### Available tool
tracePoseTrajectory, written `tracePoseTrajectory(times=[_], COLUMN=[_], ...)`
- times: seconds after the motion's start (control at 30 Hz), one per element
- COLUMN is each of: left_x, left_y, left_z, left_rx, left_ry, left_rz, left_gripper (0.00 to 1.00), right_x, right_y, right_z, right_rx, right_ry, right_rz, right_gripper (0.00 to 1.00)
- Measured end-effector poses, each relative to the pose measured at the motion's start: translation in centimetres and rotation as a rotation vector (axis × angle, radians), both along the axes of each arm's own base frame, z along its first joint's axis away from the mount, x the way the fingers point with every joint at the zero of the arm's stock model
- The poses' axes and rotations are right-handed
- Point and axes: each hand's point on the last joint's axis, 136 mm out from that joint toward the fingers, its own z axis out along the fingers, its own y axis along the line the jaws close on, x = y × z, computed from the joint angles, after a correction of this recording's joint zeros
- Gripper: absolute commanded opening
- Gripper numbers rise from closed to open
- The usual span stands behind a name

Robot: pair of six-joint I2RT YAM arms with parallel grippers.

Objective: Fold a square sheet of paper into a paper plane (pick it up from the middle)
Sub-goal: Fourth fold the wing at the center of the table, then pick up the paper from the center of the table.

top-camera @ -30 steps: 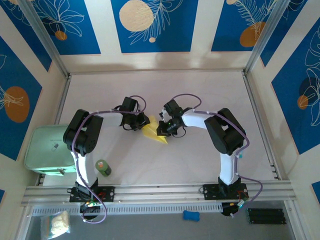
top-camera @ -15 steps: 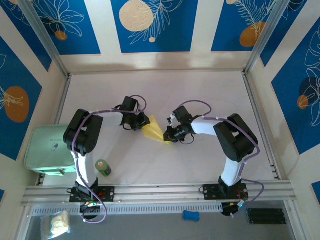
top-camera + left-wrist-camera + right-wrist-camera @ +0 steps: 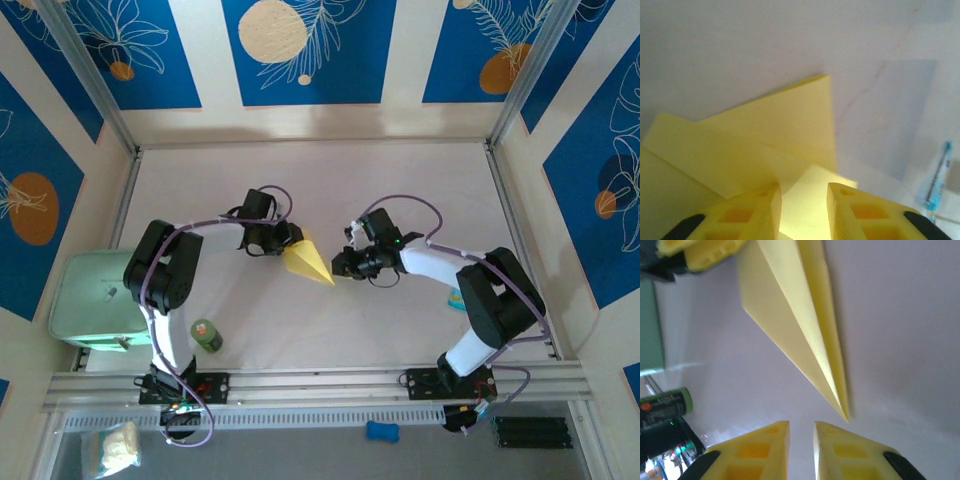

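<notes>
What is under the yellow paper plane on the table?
The paper plane rests on the pale table, whose surface shows beside its edges. The spot directly beneath is covered by the folded paper and cannot be seen.

Open table point(image 3: 400, 190) beyond the paper plane point(image 3: 308, 262)

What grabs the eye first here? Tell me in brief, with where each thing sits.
A bright yellow paper plane lies in the middle of the table, the left end effector at its wide tail and the right end effector just short of its sharp tip, jaws slightly apart. Just beyond the table's left edge sits a mint-green box, with a small green cylinder on the table near it.
</notes>
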Motion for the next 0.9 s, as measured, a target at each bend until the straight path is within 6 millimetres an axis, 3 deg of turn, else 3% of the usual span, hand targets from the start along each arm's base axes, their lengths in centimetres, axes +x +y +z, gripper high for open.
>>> tracePoseTrajectory(times=[0.13,0.23,0.33,0.43,0.6,0.9], left_x=[0.5,0.5,-0.1,-1.0,-2.2,-1.7], left_y=[0.3,1.3,2.9,4.3,5.4,6.0], left_z=[4.7,6.5,6.1,4.4,2.3,3.1], left_rx=[-0.047,-0.054,-0.034,-0.005,0.018,-0.008], left_ry=[-0.105,-0.160,-0.157,-0.119,-0.074,-0.109], left_rz=[0.037,0.077,0.123,0.161,0.190,0.216], left_gripper=[0.52,0.56,0.59,0.61,0.64,0.66], right_x=[3.0,4.7,5.6,6.2,7.2,7.3], right_y=[1.1,2.0,2.6,3.2,4.2,5.5], right_z=[1.3,0.7,-0.6,-1.6,-2.1,-2.4], right_rx=[0.028,0.043,0.040,0.041,0.064,0.114], right_ry=[-0.037,-0.025,0.004,0.028,0.027,0.009], right_rz=[-0.021,-0.024,-0.021,-0.006,0.036,0.132], right_gripper=[0.32,0.34,0.35,0.33,0.28,0.11])
